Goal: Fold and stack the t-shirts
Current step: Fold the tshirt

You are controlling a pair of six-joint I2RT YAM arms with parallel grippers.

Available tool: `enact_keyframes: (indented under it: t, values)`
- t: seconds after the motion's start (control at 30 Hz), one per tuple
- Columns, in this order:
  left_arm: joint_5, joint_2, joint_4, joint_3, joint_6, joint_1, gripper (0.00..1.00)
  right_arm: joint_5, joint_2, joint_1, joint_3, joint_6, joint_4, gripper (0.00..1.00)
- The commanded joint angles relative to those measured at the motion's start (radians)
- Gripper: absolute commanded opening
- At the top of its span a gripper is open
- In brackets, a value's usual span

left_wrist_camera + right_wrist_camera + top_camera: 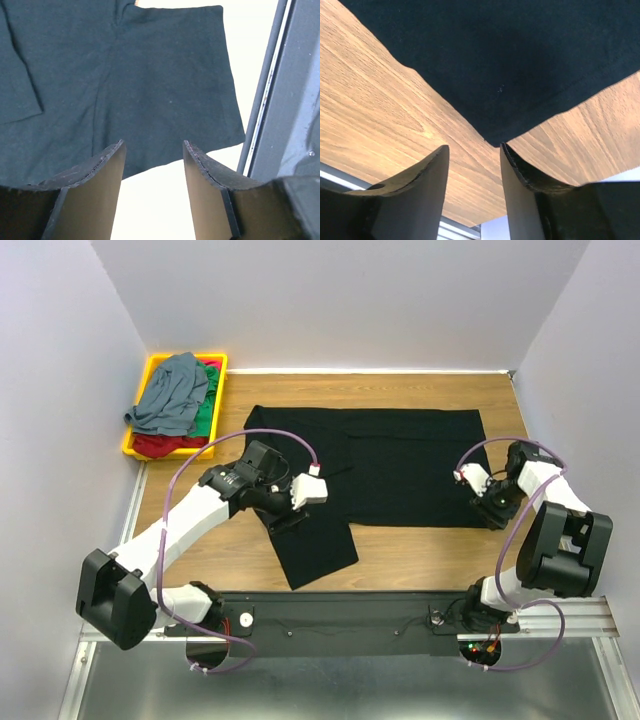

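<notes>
While looking down from above, finds the black t-shirt (400, 465) spread flat across the middle of the wooden table (420, 555), with one sleeve (315, 550) reaching toward the near edge. Places the left gripper (285, 520) raised over that sleeve and the right gripper (490, 510) at the shirt's right edge. Leaves the grey-blue t-shirt (170, 395), the green t-shirt (208, 412) and the red t-shirt (158, 446) heaped in the yellow tray (215, 360) at the far left, well apart from both arms.

Turning to the left wrist, shows the left gripper (152, 145) with jaws parted to a middling gap and nothing between them. Shows the sleeve's hem lying well below the tips, with bare table under the gap.

Turning to the right wrist, shows the right gripper (472, 147) parted to a similar gap, also holding nothing. Puts the shirt's corner (492, 137) just at the mouth of the gap, pointing in, flat on the wood and not yet pinched.

Looks like the start of the first fold. Could easily go wrong at the corner: thin cloth pressed flat, so likely to slide out from under the tips or be nudged away instead of caught. Could also end with the left side closing on nothing, since its tips sit well above the hem. Would then lift one end only and drag the shirt askew, giving a crooked fold.
</notes>
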Motion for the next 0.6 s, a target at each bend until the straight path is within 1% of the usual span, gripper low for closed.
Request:
enact_keyframes:
  t: [0.0,0.1,0.27,0.3,0.4,0.43,0.47,0.53,0.57]
  values:
    - [0.028,0.005,0.006,-0.011,-0.005,-0.006,0.6,0.022,0.01,-0.003,-0.021,-0.031,0.055,0.52]
    - [0.046,0.006,0.002,-0.016,0.008,-0.006,0.61,0.022,0.033,-0.003,-0.037,-0.028,0.086,0.56]
    - [0.048,0.026,-0.021,-0.037,0.035,-0.041,0.63,0.035,0.06,-0.003,-0.087,-0.031,0.137,0.56]
    - [0.043,0.028,-0.027,-0.04,0.04,-0.05,0.63,0.036,0.06,-0.003,-0.099,-0.033,0.149,0.55]
    - [-0.006,0.028,-0.046,-0.06,0.057,-0.122,0.64,0.044,0.05,-0.003,-0.153,-0.033,0.209,0.49]
    - [-0.024,0.025,-0.055,-0.072,0.073,-0.144,0.64,0.045,0.047,-0.003,-0.168,-0.031,0.218,0.46]
    - [-0.065,0.022,-0.061,-0.079,0.078,-0.185,0.64,0.048,0.047,-0.003,-0.173,-0.028,0.232,0.38]
    - [-0.096,0.017,-0.072,-0.089,0.083,-0.221,0.65,0.053,0.044,-0.003,-0.175,-0.018,0.238,0.28]
    - [-0.121,0.014,-0.078,-0.091,0.081,-0.257,0.66,0.055,0.038,-0.003,-0.17,-0.014,0.236,0.11]
